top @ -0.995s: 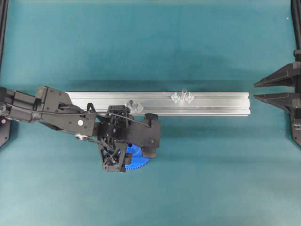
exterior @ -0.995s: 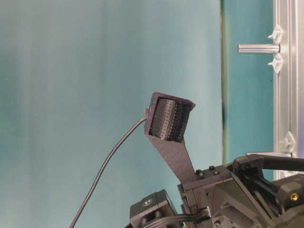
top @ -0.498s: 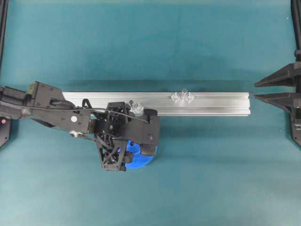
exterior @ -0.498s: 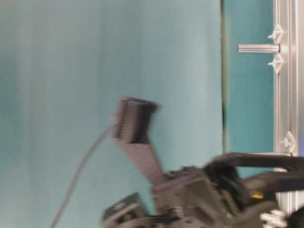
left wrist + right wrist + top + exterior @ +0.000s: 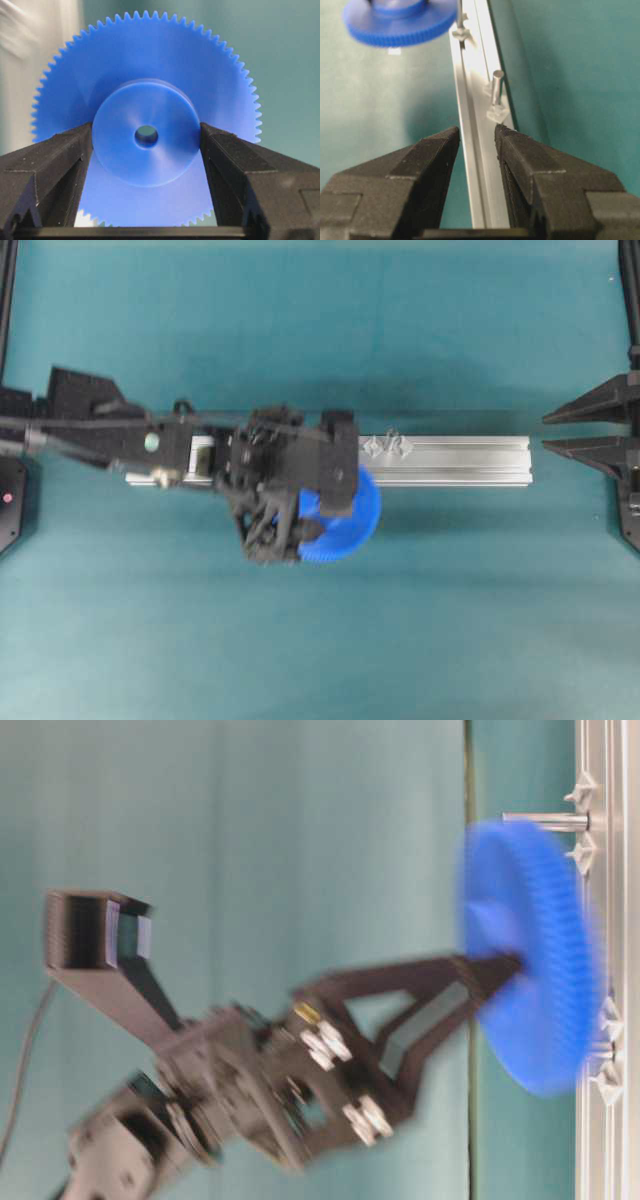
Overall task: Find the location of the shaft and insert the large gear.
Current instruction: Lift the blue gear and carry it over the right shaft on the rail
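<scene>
Large gear (image 5: 146,135) between left hand (image 5: 146,150) fingers

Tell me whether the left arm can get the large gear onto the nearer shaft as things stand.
Probably yes. The left gripper holds the large gear by its hub, lifted beside the rail. The shaft stands upright and bare, and the right gripper waits at the rail's end.

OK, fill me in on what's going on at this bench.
The left claw is shut on the hub of the large gear and holds it in the air above the aluminium rail. The gear is not on either shaft yet; one free shaft stands upright on the rail nearer the right arm. The right claw is open and empty at the rail's end.
</scene>
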Robot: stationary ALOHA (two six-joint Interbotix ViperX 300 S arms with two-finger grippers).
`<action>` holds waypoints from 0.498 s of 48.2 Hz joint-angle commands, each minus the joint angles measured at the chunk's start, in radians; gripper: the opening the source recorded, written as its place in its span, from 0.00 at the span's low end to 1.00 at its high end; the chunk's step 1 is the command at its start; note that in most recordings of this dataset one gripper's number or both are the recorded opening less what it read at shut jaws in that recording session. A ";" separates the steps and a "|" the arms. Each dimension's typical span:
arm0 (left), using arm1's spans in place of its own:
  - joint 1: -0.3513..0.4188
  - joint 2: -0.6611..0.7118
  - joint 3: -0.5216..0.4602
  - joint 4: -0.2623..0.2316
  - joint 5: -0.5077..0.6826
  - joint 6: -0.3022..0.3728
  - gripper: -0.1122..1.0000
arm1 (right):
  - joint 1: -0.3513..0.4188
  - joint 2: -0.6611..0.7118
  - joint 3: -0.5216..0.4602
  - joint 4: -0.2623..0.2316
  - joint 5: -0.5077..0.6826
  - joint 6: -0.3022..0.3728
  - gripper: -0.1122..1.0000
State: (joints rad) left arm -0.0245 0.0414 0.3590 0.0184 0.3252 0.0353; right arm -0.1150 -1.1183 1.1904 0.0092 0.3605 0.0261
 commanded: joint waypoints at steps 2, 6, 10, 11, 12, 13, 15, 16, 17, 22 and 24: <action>0.025 -0.035 -0.060 0.003 -0.005 0.058 0.76 | -0.003 0.005 -0.009 -0.002 -0.008 0.009 0.52; 0.048 -0.020 -0.089 0.003 -0.006 0.086 0.76 | -0.003 0.000 -0.011 -0.002 -0.008 0.009 0.52; 0.061 0.002 -0.120 0.003 -0.012 0.084 0.76 | -0.002 -0.002 -0.009 -0.002 -0.008 0.011 0.52; 0.064 0.006 -0.127 0.003 -0.014 0.084 0.76 | -0.002 -0.003 -0.009 -0.002 -0.008 0.011 0.52; 0.067 0.017 -0.140 0.003 -0.015 0.086 0.76 | -0.003 -0.005 -0.009 -0.002 -0.008 0.009 0.52; 0.069 0.023 -0.146 0.003 -0.014 0.087 0.76 | -0.003 -0.005 -0.011 -0.002 -0.008 0.009 0.52; 0.071 0.035 -0.158 0.003 -0.014 0.092 0.76 | -0.003 -0.009 -0.011 -0.002 -0.008 0.011 0.52; 0.072 0.041 -0.164 0.003 -0.014 0.094 0.76 | -0.003 -0.012 -0.011 -0.002 -0.008 0.011 0.52; 0.074 0.046 -0.170 0.003 -0.015 0.094 0.76 | -0.003 -0.014 -0.011 -0.002 -0.008 0.011 0.52; 0.083 0.077 -0.199 0.003 -0.014 0.095 0.76 | -0.003 -0.023 -0.011 0.000 -0.008 0.009 0.52; 0.089 0.089 -0.207 0.003 -0.015 0.097 0.76 | -0.003 -0.025 -0.011 -0.002 -0.008 0.009 0.52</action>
State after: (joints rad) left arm 0.0552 0.1319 0.2025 0.0184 0.3221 0.1289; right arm -0.1150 -1.1474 1.1904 0.0092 0.3605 0.0261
